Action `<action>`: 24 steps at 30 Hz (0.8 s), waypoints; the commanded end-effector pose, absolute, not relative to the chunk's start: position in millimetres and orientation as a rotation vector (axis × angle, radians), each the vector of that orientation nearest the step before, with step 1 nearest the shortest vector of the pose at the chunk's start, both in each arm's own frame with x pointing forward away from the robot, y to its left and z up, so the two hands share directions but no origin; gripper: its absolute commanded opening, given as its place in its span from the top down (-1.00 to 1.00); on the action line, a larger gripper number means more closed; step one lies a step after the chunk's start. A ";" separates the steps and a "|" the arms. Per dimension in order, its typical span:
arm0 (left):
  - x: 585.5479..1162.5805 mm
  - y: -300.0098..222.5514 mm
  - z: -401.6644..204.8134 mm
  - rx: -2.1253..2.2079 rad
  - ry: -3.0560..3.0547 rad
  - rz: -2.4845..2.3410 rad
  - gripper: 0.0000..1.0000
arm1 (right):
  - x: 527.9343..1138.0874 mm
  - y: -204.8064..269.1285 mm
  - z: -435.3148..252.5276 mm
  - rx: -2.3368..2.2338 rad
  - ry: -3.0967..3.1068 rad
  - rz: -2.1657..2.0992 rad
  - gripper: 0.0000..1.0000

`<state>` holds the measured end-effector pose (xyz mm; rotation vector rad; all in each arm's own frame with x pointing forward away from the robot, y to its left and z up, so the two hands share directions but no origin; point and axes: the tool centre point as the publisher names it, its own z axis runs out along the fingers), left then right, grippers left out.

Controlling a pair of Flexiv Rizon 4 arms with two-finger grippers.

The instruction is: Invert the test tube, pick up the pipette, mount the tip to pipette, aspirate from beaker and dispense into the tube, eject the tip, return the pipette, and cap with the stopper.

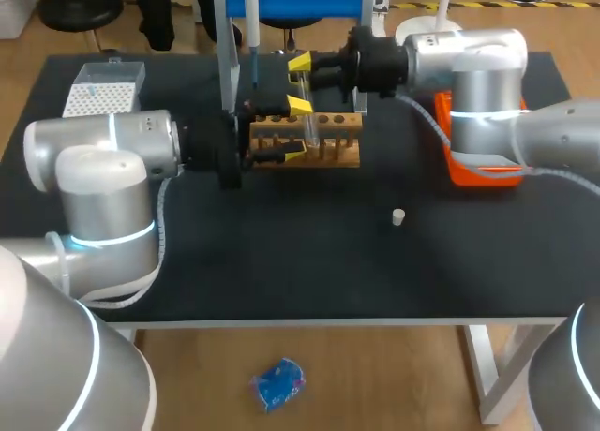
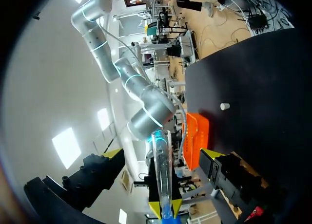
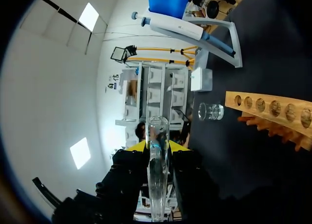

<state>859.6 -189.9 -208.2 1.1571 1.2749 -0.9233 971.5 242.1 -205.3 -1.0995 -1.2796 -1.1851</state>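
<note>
The black worktop (image 1: 281,262) is carrying everything. The left arm (image 1: 103,169) and right arm (image 1: 478,75) are meeting above the wooden rack (image 1: 342,155) near its middle. The right gripper (image 3: 157,147) is clamping the test tube (image 2: 162,175) close to its rounded end. The left gripper (image 2: 161,154) is standing wide open, one finger on either side of the tube's mouth half, and I cannot see it touching the glass.

The tube seems to be lying roughly level over the rack. Its long axis is crossing both sets of fingers, with the closed end pointing away from me and the mouth toward me. I am judging the inversion as under way, so the coming move is hanging on the left gripper closing where it stands.

The small white stopper (image 1: 398,216) is sitting on bare worktop on my side of the rack, well apart from both grippers. No readable writing is showing on the tube or the rack.
</note>
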 end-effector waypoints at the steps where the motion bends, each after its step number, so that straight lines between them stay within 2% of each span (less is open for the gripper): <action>1: 863.7 -195.4 -210.7 1.156 1.272 -0.920 -1.00 | 972.3 245.4 -207.1 -1.097 -1.280 -1.183 1.00; 7: 868.4 -198.0 -212.3 1.150 1.273 -0.919 -1.00 | 970.9 247.8 -208.6 -1.093 -1.276 -1.180 1.00; 9: 869.3 -198.7 -213.1 1.149 1.272 -0.921 -0.76 | 970.8 248.2 -208.7 -1.092 -1.276 -1.180 1.00; 11: 871.2 -199.0 -213.6 1.141 1.271 -0.921 -0.65 | 970.4 248.9 -208.5 -1.090 -1.275 -1.179 1.00; 13: 873.1 -199.3 -213.8 1.136 1.272 -0.920 -0.33 | 969.8 249.3 -209.4 -1.091 -1.277 -1.176 1.00; 14: 873.7 -199.5 -214.1 1.137 1.273 -0.919 -0.29 | 969.7 249.3 -209.8 -1.091 -1.277 -1.175 1.00; 16: 874.6 -199.9 -214.5 1.134 1.276 -0.921 -0.38 | 969.6 249.3 -209.8 -1.092 -1.277 -1.174 1.00; 17: 875.0 -200.2 -214.6 1.133 1.277 -0.923 -0.36 | 969.4 249.4 -209.9 -1.093 -1.277 -1.173 1.00; 19: 875.7 -201.2 -214.6 1.132 1.276 -0.923 -0.24 | 969.2 249.4 -210.1 -1.094 -1.276 -1.171 1.00; 21: 876.0 -202.0 -214.7 1.132 1.274 -0.928 0.00 | 969.2 249.5 -210.7 -1.096 -1.275 -1.169 1.00; 23: 876.1 -202.2 -214.9 1.132 1.273 -0.929 0.11 | 969.2 249.5 -210.8 -1.097 -1.275 -1.169 1.00; 24: 876.3 -202.4 -215.1 1.133 1.273 -0.929 0.26 | 969.3 249.4 -211.0 -1.098 -1.275 -1.169 1.00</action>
